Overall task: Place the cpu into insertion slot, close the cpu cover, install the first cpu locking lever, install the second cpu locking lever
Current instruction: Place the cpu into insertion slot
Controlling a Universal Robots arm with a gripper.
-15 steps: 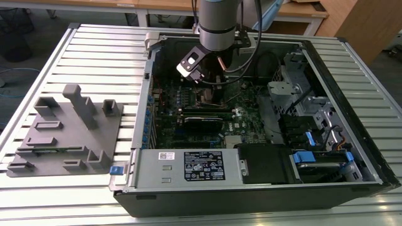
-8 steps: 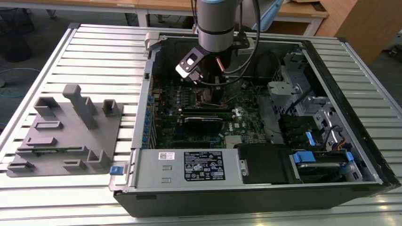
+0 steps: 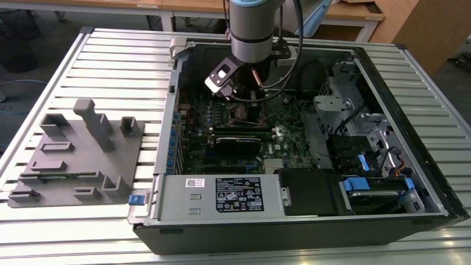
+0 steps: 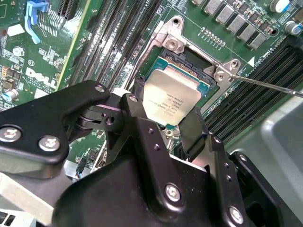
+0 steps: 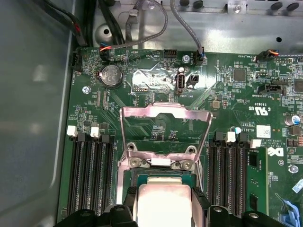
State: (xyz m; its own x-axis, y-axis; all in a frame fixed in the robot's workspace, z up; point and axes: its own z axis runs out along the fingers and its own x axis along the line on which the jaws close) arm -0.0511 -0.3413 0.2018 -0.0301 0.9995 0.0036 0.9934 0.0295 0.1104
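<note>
My end effector (image 4: 165, 118) pinches the cpu (image 4: 170, 94) by two opposite edges, just over the insertion slot (image 4: 189, 59), with the cpu cover (image 5: 163, 111) standing open beyond. The chip looks tilted; released askew, it could seat crooked and damage the slot.

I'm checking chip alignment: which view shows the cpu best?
The second wrist view: most of the cpu shows, held in the tool at the slot. The first wrist view catches part of its top; in the exterior view the arm hides it.

Cpu (image 4: 170, 99) in claw (image 4: 165, 120), over insertion slot (image 4: 188, 60)
</note>
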